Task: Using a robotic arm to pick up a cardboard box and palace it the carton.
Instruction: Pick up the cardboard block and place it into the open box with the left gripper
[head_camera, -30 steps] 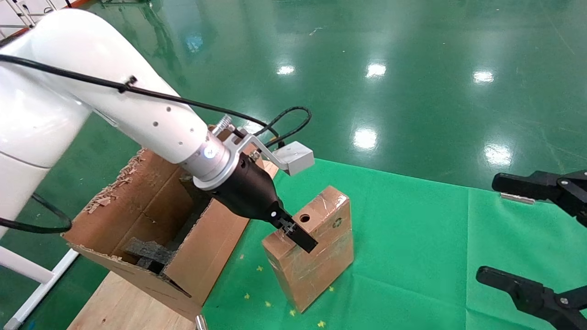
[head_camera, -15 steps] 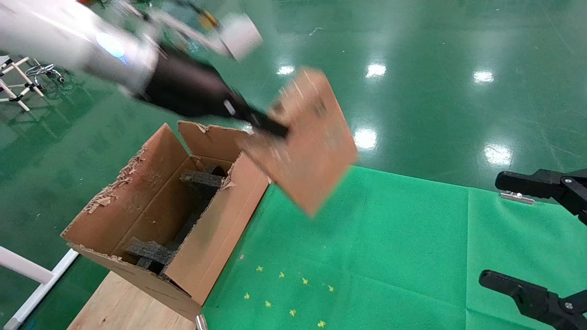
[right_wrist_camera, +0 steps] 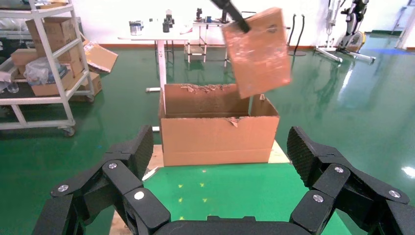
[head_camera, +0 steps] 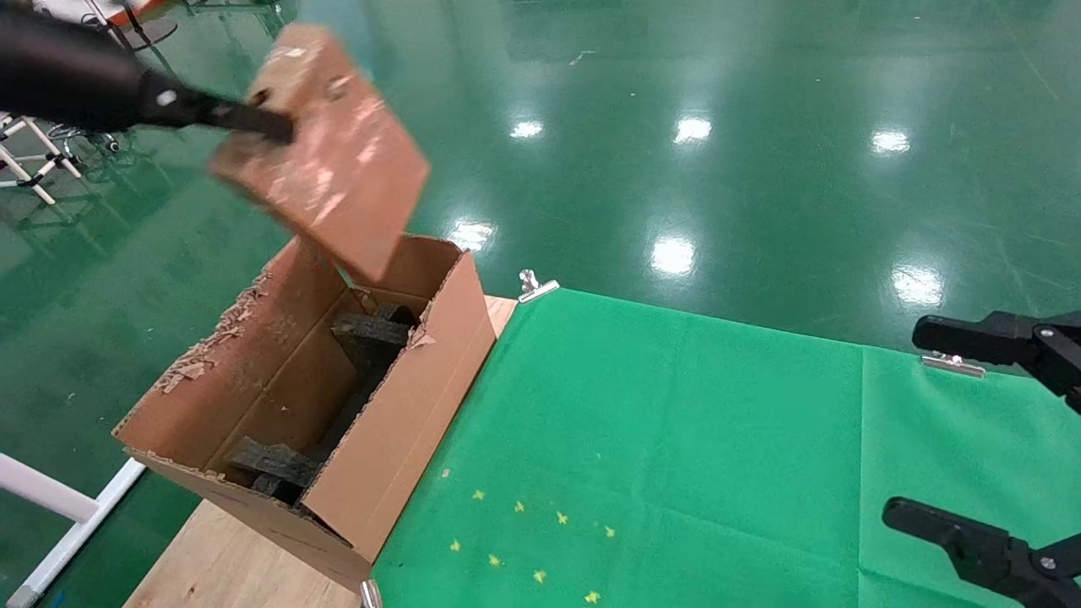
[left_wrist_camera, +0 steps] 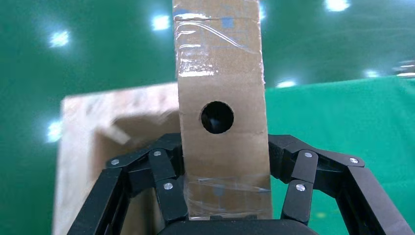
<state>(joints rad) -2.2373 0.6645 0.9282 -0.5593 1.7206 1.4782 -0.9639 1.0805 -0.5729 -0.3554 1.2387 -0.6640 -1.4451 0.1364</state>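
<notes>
Cardboard box (head_camera: 325, 152) hangs in the air, tilted, its low corner just above the far end of the carton (head_camera: 397, 439), which lies below and toward you with its mouth open. Your left gripper (left_wrist_camera: 225, 208) is clamped on the box's broad faces near the round hole (left_wrist_camera: 217, 117), fingers (left_wrist_camera: 171, 196) pressed against both sides. The box's long axis slants down toward the opening, so it likely needs to travel nearer you along the carton's length. Your right gripper (right_wrist_camera: 218, 161) sits idle and spread wide, well apart over the green cloth (head_camera: 676, 439).
</notes>
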